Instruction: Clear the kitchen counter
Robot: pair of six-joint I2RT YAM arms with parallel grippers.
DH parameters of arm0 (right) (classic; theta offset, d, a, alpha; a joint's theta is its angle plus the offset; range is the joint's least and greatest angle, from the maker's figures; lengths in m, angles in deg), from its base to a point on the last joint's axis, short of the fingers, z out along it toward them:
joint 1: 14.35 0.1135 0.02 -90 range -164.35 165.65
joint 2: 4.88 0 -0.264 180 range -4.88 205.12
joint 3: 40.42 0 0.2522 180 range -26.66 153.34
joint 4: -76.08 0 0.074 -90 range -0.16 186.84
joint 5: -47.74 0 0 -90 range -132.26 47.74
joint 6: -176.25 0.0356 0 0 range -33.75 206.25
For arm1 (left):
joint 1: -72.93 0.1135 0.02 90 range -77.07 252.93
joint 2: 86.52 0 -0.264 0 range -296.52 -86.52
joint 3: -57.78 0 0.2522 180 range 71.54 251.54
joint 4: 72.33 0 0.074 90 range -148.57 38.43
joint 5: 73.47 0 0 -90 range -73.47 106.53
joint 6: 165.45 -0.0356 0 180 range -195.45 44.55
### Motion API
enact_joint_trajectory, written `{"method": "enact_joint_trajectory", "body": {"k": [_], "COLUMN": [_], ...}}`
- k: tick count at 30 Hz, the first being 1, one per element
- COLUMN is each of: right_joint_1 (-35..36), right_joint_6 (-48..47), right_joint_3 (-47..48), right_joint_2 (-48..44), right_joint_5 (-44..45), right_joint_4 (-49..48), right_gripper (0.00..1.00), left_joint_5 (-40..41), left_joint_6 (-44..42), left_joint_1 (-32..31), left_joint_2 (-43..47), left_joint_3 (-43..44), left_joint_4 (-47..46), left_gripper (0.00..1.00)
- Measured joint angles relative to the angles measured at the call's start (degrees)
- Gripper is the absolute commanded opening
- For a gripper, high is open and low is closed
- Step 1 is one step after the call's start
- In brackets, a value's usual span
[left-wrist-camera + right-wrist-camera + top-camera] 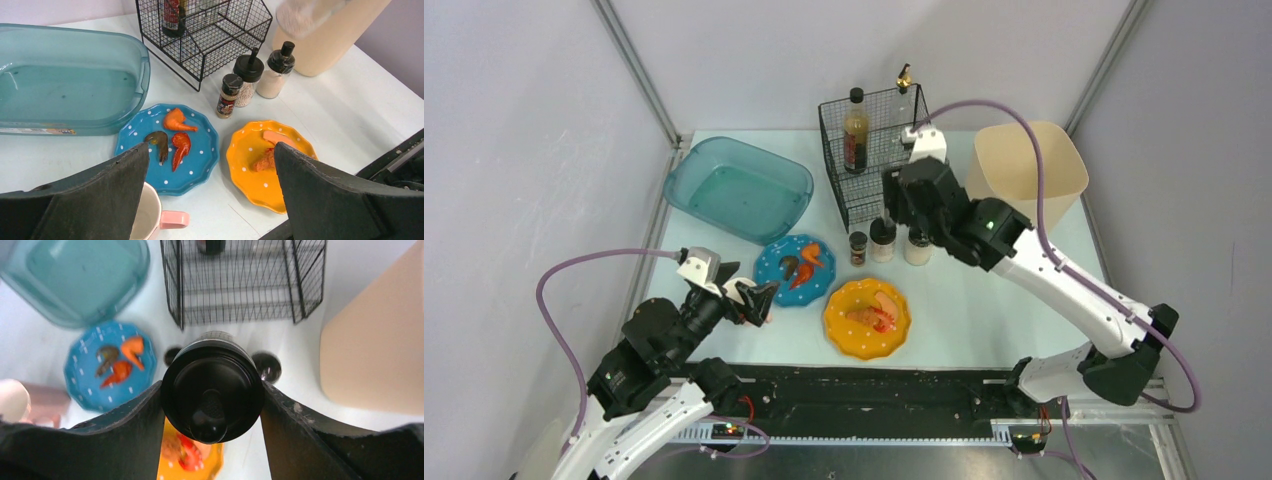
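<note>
Pale mint-blue worktop (984, 300), flat and rectangular, fills the middle of the top view, with a black rail along its lower edge. On it: two dotted plates, blue plate (795, 268) and orange plate (866, 318); three shakers (882, 240) in a row; one teal tub (737, 188) at upper left; one wire rack (874, 150); one beige bin (1027, 160); one mug (150, 220). And the left tool (211, 150) gapes wide, holding nothing. The right tool (212, 390) clamps a fourth shaker (212, 370) by its black cap.
</note>
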Motion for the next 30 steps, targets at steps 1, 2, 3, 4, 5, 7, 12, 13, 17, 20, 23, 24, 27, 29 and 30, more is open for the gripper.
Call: {"method": "enact_joint_trajectory", "body": {"k": [1, 2, 3, 4, 5, 7, 12, 13, 17, 20, 23, 24, 27, 29, 30], "right_joint_1": [-0.9, -1.7, -2.7, -4.0, -4.6, -7.9, -12.7, -13.4, -15.4, -16.5, -17.1, -17.2, -17.6, -17.6, -17.6], "right_joint_6": [-1.1, -2.1, -2.9, -3.9, -4.3, -6.1, -8.7, -9.0, -10.8, -11.8, -12.4, -12.4, -12.5, -12.6, -12.6], "right_joint_3": [2.9, 4.9, 6.3, 7.8, 8.3, 10.4, 16.0, 17.5, 20.7, 23.6, 28.4, 30.0, 32.1, 32.5, 32.7], "right_joint_2": [1.2, 2.1, 3.0, 4.0, 4.6, 7.6, 16.3, 18.3, 23.5, 27.1, 31.4, 32.8, 35.8, 37.6, 38.4], "right_joint_5": [0.0, 0.0, 0.0, -0.3, -0.4, -1.8, -5.3, -6.2, -9.1, -11.0, -12.1, -12.4, -13.3, -14.0, -14.3], "right_joint_4": [-0.5, -1.1, -2.0, -3.1, -3.7, -5.9, -8.7, -9.2, -12.3, -13.5, -14.0, -14.3, -15.5, -16.0, -16.2], "right_gripper": [0.02, 0.02, 0.02, 0.02, 0.02, 0.02, 0.02, 0.02, 0.03, 0.03, 0.03, 0.03, 0.03, 0.03, 0.03], "left_joint_5": [0.0, 0.0, 0.0, -0.1, -0.1, -0.2, -0.4, -0.4, -0.4, -0.4, -0.4, -0.4, -0.5, -0.5, -0.5], "left_joint_6": [0.0, 0.0, 0.0, 0.0, 0.0, 0.0, 0.0, 0.0, 0.0, 0.0, 0.0, 0.0, 0.0, 0.0, 0.0], "left_joint_1": [0.0, 0.0, 0.0, 0.0, 0.0, 0.0, 0.0, 0.0, 0.0, 0.0, 0.0, 0.0, 0.0, 0.0, 0.0], "left_joint_2": [0.0, 0.0, 0.0, 0.0, 0.0, 0.0, 0.0, 0.0, 0.0, 0.0, 0.0, 0.0, 0.0, 0.0, 0.0], "left_joint_3": [0.0, 0.0, 0.0, 0.0, 0.0, 0.0, 0.0, 0.0, 0.0, 0.0, 0.0, 0.0, 0.0, 0.0, 0.0], "left_joint_4": [0.0, 0.0, 0.0, 0.0, 0.0, 0.0, 0.0, 0.0, 0.0, 0.0, 0.0, 0.0, 0.0, 0.0, 0.0], "left_gripper": [0.98, 0.98, 0.98, 0.98, 0.98, 0.98, 0.98, 0.98, 0.98, 0.98, 0.98, 0.98, 0.98, 0.98, 0.98]}}
